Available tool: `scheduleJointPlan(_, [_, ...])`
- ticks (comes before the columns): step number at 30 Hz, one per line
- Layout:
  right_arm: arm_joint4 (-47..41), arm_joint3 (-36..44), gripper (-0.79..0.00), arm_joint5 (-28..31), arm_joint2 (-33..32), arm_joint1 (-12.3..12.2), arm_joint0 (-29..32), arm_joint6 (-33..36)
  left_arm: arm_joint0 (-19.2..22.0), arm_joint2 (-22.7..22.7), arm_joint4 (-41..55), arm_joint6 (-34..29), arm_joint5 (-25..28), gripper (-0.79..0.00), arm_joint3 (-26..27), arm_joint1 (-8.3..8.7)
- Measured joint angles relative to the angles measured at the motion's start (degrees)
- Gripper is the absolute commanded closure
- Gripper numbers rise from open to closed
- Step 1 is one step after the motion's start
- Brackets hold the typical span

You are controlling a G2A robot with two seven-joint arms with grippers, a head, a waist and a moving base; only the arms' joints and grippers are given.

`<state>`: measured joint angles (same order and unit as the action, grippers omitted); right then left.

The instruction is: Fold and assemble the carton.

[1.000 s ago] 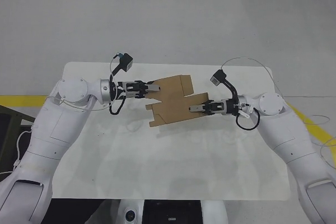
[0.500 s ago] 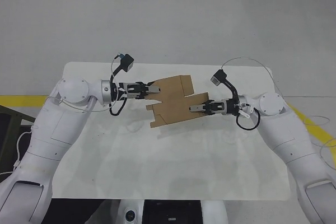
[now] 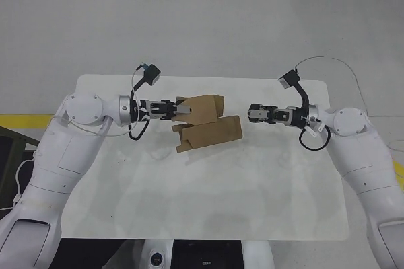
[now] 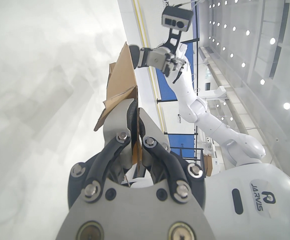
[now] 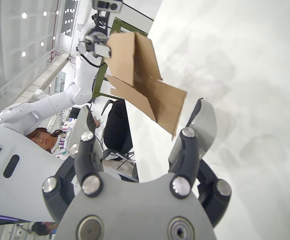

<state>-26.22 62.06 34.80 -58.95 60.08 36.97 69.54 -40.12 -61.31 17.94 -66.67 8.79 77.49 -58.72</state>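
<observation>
I have the carton (image 3: 205,124) at the middle of the top view, a little left of centre. It is partly opened and, as far as I can judge, hangs well above the counter (image 3: 188,202) rather than lying on it. My left jaws are clenched on the edge panel at the carton's left side; the left wrist view shows cardboard pinched between them. My right jaws are released, spread wide, and stand apart from the carton to its right. In the right wrist view the carton's free corner points toward them.

The step, I think, is to take that free panel and square the tube. I'd bring the right jaws in level with the panel's edge and bite one wall only, close to a crease. I'd hold the left grip firm so the cardboard bends at the scores and not between them.
</observation>
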Motion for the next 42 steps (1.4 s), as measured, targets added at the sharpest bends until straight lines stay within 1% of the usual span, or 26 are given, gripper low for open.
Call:
scheduleJointPlan(5, [-3.47, 5.55, -0.579, -1.60, 1.43, 0.14, 0.18, 1.55, -0.33, 0.64, -0.18, -0.67, 0.41, 0.000, 1.28, -0.10])
scheduleJointPlan(9, [-5.87, 6.93, -0.539, -2.33, 4.91, 0.88, -0.56, 2.28, -0.23, 0.85, -0.14, -1.23, 0.53, 0.000, 2.02, -0.15])
scheduleJointPlan(12, [-6.88, 6.24, -0.496, -2.24, 7.28, 1.46, -1.25, 2.20, -0.01, 0.75, 0.00, -1.40, 0.37, 0.000, 2.23, -0.15])
scheduleJointPlan(16, [-7.50, 4.77, -0.477, -1.70, 9.22, 1.94, -2.10, 1.66, 0.05, 0.49, 0.78, -1.81, 0.29, 0.000, 2.41, -0.14])
scheduleJointPlan(20, [-7.76, 3.48, -0.453, -1.45, 10.21, 2.09, -2.97, 1.41, -0.31, 0.23, 1.94, -2.77, 0.41, 0.000, 2.93, -0.09])
scheduleJointPlan(26, [-8.08, 1.72, -0.443, -1.21, 11.11, 2.14, -4.19, 1.16, -0.75, 0.12, 3.02, -3.89, 0.42, 0.000, 3.15, -0.04])
scheduleJointPlan(30, [-8.73, 0.46, -0.406, -1.47, 11.69, 2.11, -4.57, 1.41, -0.70, -0.07, 3.08, -3.80, 0.47, 0.000, 3.09, -0.02])
scheduleJointPlan(42, [-14.49, -0.75, -0.388, -2.14, 14.51, 3.49, -5.24, 2.09, -0.53, -0.10, 3.50, -3.65, 0.40, 0.000, 3.93, -0.08])
